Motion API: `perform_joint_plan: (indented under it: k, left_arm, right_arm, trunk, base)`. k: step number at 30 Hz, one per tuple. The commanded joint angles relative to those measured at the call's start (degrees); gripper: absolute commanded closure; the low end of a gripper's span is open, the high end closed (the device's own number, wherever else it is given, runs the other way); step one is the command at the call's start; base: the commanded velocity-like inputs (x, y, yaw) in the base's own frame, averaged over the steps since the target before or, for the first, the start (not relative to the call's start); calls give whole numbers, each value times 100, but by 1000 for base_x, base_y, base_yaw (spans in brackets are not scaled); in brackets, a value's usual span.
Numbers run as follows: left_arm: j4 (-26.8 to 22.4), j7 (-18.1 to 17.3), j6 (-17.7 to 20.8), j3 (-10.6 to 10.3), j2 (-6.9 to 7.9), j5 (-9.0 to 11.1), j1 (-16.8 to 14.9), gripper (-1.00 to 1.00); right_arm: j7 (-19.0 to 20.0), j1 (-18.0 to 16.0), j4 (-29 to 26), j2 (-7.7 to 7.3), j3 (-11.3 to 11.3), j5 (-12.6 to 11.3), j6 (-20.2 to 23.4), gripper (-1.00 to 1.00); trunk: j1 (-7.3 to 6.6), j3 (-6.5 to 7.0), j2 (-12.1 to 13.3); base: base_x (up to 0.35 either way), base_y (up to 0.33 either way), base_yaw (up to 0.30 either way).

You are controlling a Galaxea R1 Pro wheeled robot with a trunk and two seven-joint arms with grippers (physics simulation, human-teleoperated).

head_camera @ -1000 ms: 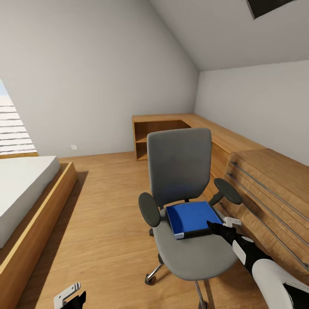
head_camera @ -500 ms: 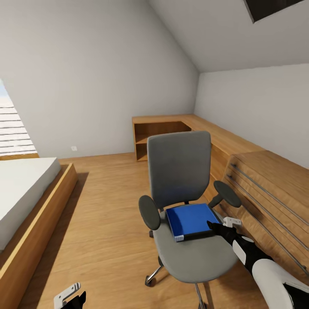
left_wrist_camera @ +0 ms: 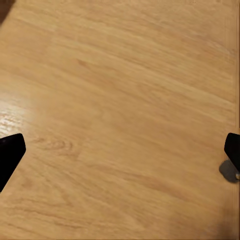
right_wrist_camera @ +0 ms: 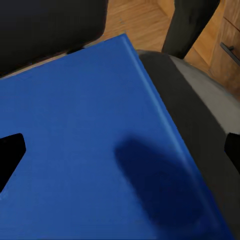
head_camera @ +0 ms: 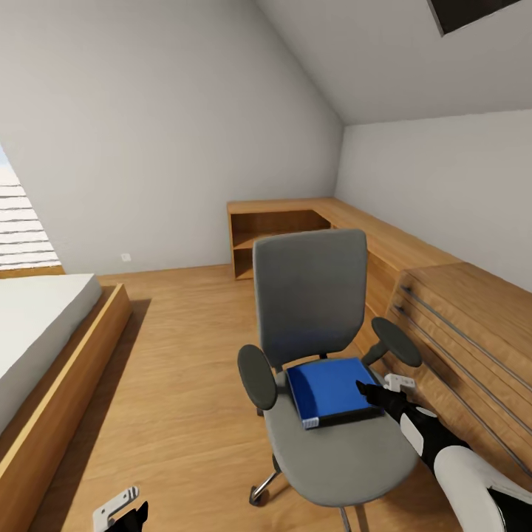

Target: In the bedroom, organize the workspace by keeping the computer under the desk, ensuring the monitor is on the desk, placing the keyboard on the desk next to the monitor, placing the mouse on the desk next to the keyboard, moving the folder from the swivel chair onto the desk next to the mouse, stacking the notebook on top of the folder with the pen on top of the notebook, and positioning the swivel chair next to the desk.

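Observation:
The grey swivel chair [head_camera: 310, 288] stands in the middle of the head view, its back toward the far wall. On its seat lies the flat blue folder [head_camera: 325, 388], black edge toward me. My right gripper [head_camera: 380, 388] hovers at the folder's right edge, just above the seat. In the right wrist view its fingers are spread wide over the folder's [right_wrist_camera: 85, 150] blue cover, with nothing held. My left gripper [head_camera: 118, 511] hangs low at the left, open above the wooden floor [left_wrist_camera: 120, 100]. The desk, monitor, keyboard, mouse, notebook, pen and computer are out of view.
A bed on a wooden frame [head_camera: 52, 332] fills the left side. A light-wood drawer chest [head_camera: 473, 325] stands close to the chair's right armrest [head_camera: 397, 341]. A low wooden shelf unit [head_camera: 281, 222] runs along the far and right walls. Open floor lies between bed and chair.
The whole picture has shifted slightly, so the camera moved; the chair and folder now sit a touch lower and nearer. Both grippers keep their places and stay open.

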Motion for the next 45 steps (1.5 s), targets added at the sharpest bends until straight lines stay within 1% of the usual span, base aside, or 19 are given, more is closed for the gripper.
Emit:
perform_joint_plan:
  k: [1,7,26,45]
  left_arm:
    - [-4,20,-7,-13,2,60,-1,-100]
    - [-7,19,-7,-14,2,60,-1,-100]
    - [-10,19,-7,-14,3,60,-1,-100]
    - [-11,19,-7,-5,2,60,-1,-100]
  right_arm:
    - [36,-5,7,1,-43,20,-17,-100]
    - [36,-5,12,0,-43,20,-15,-100]
    - [19,-5,30,8,-43,21,25,-100]
    - [26,-5,34,7,-43,20,29,-100]
  trunk:
    - [2,-5,-2]
    - [2,-5,-2]
    - [2,-5,-2]
    - [420,-346,-764]
  base:
    - [305,0,0]
    - [166,0,0]
    - [32,0,0]
    - [0,0,0]
